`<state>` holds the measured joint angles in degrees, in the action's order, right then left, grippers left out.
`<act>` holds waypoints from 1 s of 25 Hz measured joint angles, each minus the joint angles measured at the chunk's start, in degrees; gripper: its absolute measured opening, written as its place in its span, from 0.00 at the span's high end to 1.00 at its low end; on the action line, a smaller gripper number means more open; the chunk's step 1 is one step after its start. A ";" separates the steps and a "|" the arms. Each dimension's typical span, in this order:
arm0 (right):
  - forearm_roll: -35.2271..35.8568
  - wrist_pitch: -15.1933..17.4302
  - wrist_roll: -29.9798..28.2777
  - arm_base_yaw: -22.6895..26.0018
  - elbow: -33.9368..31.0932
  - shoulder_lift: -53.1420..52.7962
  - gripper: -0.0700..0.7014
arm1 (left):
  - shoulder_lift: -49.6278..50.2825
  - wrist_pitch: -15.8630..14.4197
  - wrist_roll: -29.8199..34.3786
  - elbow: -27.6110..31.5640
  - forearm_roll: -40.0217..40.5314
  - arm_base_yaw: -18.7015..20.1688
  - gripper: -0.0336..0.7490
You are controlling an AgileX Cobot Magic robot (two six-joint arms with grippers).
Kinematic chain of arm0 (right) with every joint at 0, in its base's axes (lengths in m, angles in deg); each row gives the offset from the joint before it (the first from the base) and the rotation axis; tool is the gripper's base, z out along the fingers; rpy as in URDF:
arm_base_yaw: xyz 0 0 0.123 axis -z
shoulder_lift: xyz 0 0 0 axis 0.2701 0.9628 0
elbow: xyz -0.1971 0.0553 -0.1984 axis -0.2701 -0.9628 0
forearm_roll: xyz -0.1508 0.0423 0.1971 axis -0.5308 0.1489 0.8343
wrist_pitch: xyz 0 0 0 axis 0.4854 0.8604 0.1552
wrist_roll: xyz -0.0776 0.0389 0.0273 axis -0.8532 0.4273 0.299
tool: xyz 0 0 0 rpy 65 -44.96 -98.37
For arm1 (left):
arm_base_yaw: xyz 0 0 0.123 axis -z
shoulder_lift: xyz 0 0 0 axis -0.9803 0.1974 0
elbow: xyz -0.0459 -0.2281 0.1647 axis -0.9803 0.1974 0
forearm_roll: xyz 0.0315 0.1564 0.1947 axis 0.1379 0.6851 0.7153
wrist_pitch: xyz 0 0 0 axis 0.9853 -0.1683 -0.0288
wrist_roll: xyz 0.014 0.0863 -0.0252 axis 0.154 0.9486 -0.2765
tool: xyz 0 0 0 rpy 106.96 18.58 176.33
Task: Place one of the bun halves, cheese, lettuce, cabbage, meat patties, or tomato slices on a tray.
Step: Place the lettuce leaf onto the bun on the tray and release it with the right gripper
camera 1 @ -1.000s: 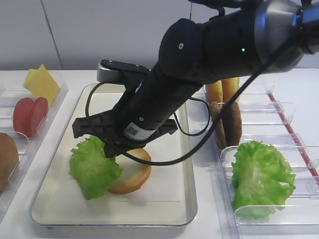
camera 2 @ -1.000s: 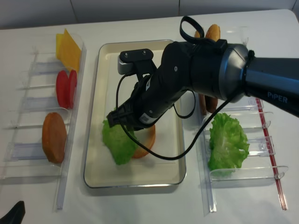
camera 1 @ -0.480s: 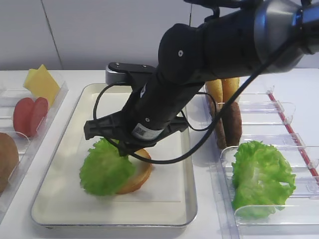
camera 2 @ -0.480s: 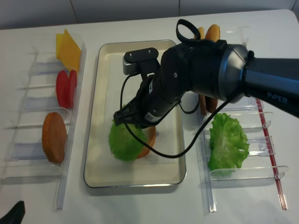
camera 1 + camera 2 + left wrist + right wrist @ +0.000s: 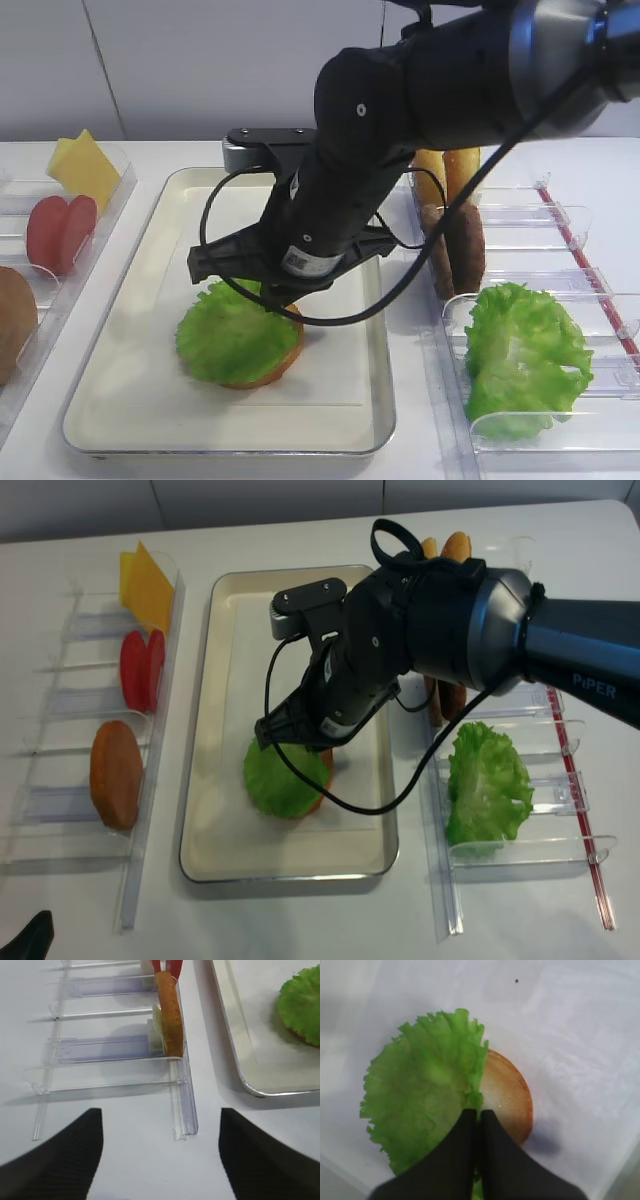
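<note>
Here, lettuce [image 5: 420,1095] pinched at closed jaws' tips.

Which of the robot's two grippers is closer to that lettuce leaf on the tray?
The right gripper: its shut jaws pinch the lettuce edge over the bun half. The left gripper hangs open off the tray, beside the bins.

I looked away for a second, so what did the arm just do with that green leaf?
The right hand, shut on the lettuce, swung it right from beside the bun half to lie flat over most of it. It has not let go. The tray, the side bins' food and the left hand stayed put.
</note>
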<state>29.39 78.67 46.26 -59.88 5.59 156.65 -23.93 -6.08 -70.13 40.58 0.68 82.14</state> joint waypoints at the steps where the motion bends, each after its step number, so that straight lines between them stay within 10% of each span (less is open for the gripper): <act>1: 0.06 0.00 -0.43 0.00 0.00 0.00 0.84 | 0.00 0.00 0.00 0.00 0.00 0.00 0.34; 5: 0.17 0.47 -2.67 0.00 0.00 0.00 0.76 | 0.00 0.00 0.00 0.00 0.00 0.00 0.34; 12: 0.17 0.91 -2.92 0.00 0.00 0.00 0.26 | 0.00 0.00 0.00 0.00 0.00 0.00 0.34; 25: -5.36 1.95 -3.00 0.00 0.00 -2.87 0.21 | 0.00 0.00 0.00 0.00 0.00 0.00 0.34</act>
<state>24.03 80.62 43.26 -59.88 5.59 153.78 -23.93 -6.08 -70.13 40.58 0.68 82.14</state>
